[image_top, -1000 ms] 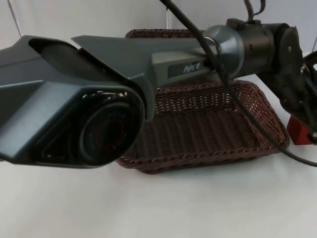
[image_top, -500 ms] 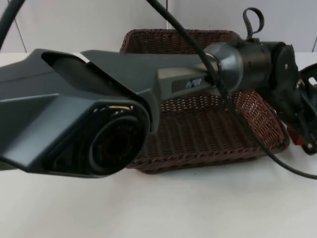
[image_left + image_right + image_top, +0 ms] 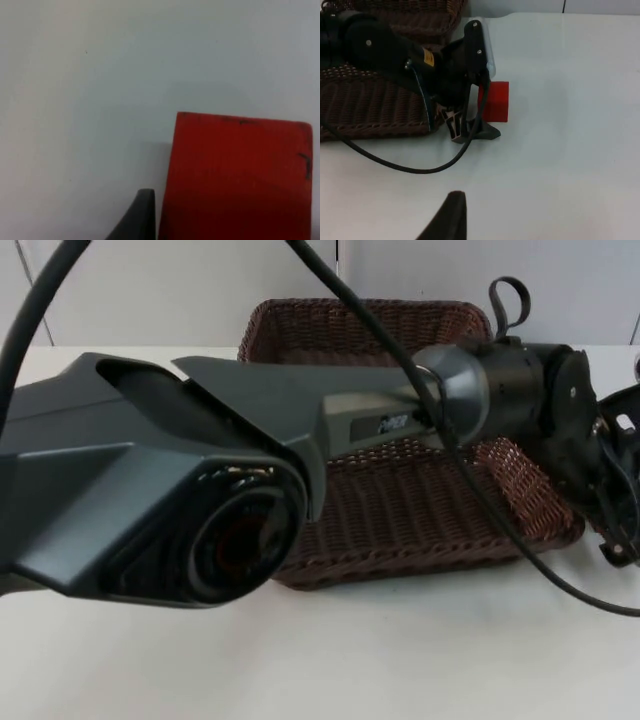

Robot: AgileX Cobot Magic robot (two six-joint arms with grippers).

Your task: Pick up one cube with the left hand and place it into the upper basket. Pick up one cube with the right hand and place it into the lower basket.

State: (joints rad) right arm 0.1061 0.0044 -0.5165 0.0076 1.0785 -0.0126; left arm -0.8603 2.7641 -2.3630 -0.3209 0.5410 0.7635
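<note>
A red cube (image 3: 496, 102) rests on the white table just right of the lower basket (image 3: 420, 520). My left arm reaches across both baskets, and its left gripper (image 3: 470, 134) stands open on the table at the cube, fingertips (image 3: 489, 133) spread apart. In the left wrist view the cube (image 3: 240, 175) looms large right beside one black fingertip (image 3: 142, 215). In the top view the left gripper (image 3: 615, 530) is at the far right edge. The upper basket (image 3: 360, 328) lies behind the lower one. My right gripper (image 3: 454, 220) waits above the table, short of the cube.
Both brown wicker baskets (image 3: 370, 105) hold nothing that I can see. The left arm's grey body (image 3: 150, 490) hides much of the table's left half. White table (image 3: 570, 165) stretches open to the right of the cube.
The left arm has lowered and its gripper has come down at the cube. The red cube, visible at the right edge earlier, is now hidden behind the gripper in the top view.
</note>
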